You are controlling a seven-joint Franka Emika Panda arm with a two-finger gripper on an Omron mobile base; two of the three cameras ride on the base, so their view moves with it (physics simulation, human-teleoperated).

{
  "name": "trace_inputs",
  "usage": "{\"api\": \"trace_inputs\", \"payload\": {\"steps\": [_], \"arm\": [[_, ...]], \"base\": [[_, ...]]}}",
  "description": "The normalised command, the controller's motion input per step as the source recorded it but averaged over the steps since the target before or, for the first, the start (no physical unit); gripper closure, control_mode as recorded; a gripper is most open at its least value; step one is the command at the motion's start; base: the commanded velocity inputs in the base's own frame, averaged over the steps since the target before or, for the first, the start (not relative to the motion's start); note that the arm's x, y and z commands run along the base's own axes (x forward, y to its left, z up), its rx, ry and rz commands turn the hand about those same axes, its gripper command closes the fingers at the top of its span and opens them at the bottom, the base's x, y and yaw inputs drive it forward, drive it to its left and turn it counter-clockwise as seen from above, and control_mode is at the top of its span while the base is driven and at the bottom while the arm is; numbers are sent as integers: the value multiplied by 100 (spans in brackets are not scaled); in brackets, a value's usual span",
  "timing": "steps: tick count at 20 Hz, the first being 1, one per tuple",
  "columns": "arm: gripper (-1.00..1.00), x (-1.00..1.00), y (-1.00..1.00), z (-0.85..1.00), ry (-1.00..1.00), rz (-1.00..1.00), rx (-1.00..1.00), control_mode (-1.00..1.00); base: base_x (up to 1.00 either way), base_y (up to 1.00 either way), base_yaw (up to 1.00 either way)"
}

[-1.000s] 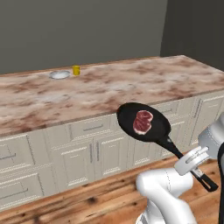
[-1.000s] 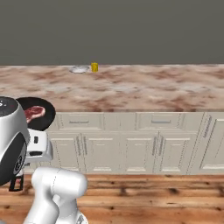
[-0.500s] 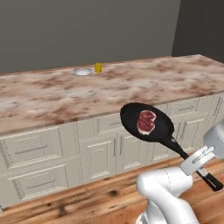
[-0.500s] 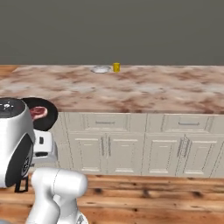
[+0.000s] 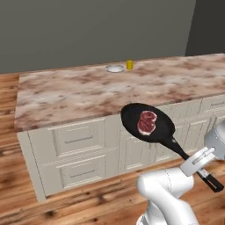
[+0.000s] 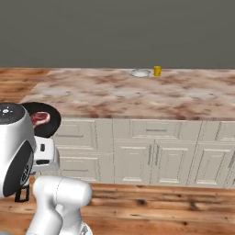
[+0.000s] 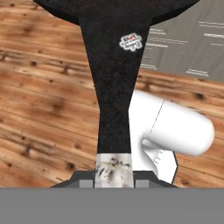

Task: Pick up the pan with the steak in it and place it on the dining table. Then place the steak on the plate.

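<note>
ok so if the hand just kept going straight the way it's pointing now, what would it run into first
Probably the floor. The hand grips the pan by its handle and points down across it toward the floor, and the pan rides higher than the tabletop. Depth is hard to judge, though.

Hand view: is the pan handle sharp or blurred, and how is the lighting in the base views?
Hand view: the pan handle is sharp, its sticker unreadable. Left base view: flat even light, no glare on the pan or steak, and the hand is crisp. Right base view: the dining table is evenly lit, the plate small but clear.
</note>
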Motion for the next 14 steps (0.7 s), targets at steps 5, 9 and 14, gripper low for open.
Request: {"api": "trace_inputs", "payload": {"steps": [5,9,14], "arm": [[100,0,0,0,0,0,0,100],[100,0,0,0,0,0,0,100],[100,0,0,0,0,0,0,100]], "base": [[2,100,5],[0,100,6],[0,100,6]]}}
